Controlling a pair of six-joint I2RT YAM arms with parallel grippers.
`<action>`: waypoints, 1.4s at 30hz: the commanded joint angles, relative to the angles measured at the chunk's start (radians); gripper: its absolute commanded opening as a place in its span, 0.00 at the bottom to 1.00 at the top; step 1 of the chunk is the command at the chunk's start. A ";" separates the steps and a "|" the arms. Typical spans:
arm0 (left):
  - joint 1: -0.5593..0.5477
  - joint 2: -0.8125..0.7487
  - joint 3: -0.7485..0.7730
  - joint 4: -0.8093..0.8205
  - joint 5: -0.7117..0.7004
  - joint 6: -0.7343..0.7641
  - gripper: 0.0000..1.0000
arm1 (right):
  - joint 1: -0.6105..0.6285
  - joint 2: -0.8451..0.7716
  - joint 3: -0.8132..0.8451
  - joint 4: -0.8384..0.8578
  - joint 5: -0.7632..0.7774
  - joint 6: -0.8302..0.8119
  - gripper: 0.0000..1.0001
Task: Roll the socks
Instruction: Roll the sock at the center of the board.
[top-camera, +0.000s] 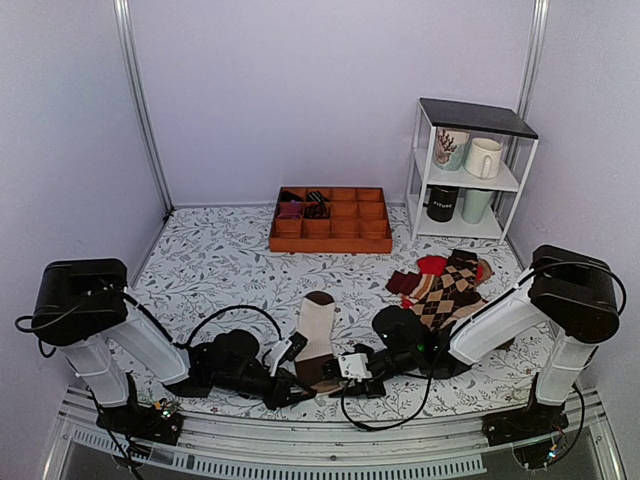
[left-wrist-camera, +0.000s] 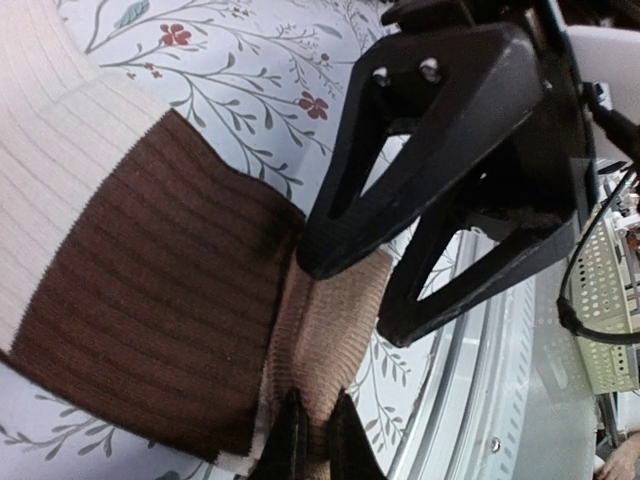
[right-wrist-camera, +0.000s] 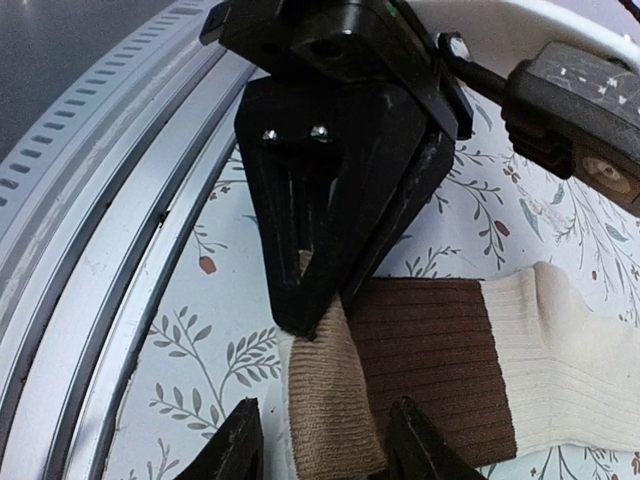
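left gripper sits closest, at the near edge of the table, jaws clamped on the tan cuff of the socks; the socks lie flat mid-table, dark toe pointing away – the cream length unrolled; right gripper faces it from the right, jaws apart astride the cuff, gripping nothing; i judge the roll barely begun – only the cuff is bunched, nearly all is left.
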 joint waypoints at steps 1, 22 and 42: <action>-0.009 0.075 -0.072 -0.318 0.051 -0.013 0.00 | 0.004 0.052 0.019 -0.015 -0.014 -0.004 0.42; -0.022 -0.248 0.059 -0.586 -0.277 0.225 0.45 | -0.068 0.154 0.156 -0.366 -0.217 0.371 0.04; -0.109 -0.373 -0.168 0.014 -0.340 0.704 0.81 | -0.150 0.318 0.299 -0.587 -0.338 0.712 0.05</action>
